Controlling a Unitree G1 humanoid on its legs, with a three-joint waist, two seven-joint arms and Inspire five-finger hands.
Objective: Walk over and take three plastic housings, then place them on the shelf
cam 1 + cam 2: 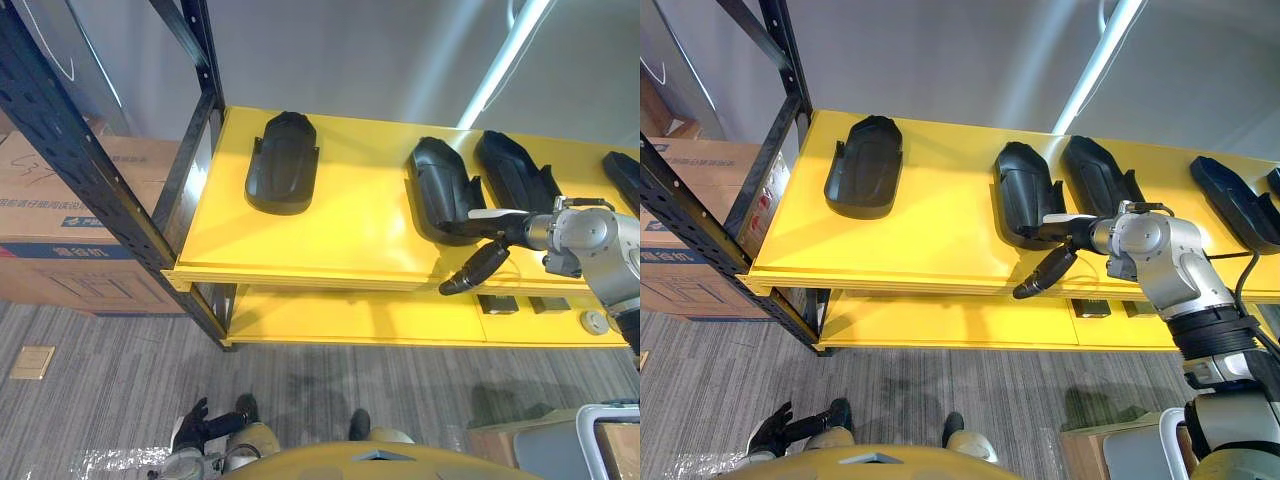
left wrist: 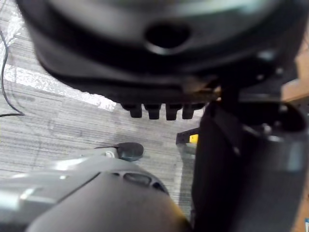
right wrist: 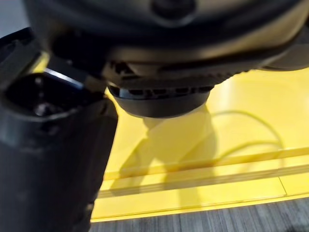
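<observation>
Several black plastic housings lie on the yellow shelf [image 1: 340, 245]: one at the left [image 1: 282, 163], one in the middle [image 1: 443, 188], one just right of it [image 1: 515, 170] and one at the far right [image 1: 1235, 200]. My right hand [image 1: 488, 258] is at the shelf's front edge, by the near end of the middle housing. Its white-backed palm and fingers lie over that end and its thick black thumb points down toward the edge, so the hand is open. My left hand [image 1: 192, 425] hangs low over the floor, relaxed and holding nothing.
A black steel upright [image 1: 90, 170] frames the shelf's left end, with cardboard boxes [image 1: 70, 220] behind it. The lower yellow shelf [image 1: 350, 320] carries small dark parts [image 1: 497, 303]. A box [image 1: 560, 450] stands on the grey carpet at the lower right.
</observation>
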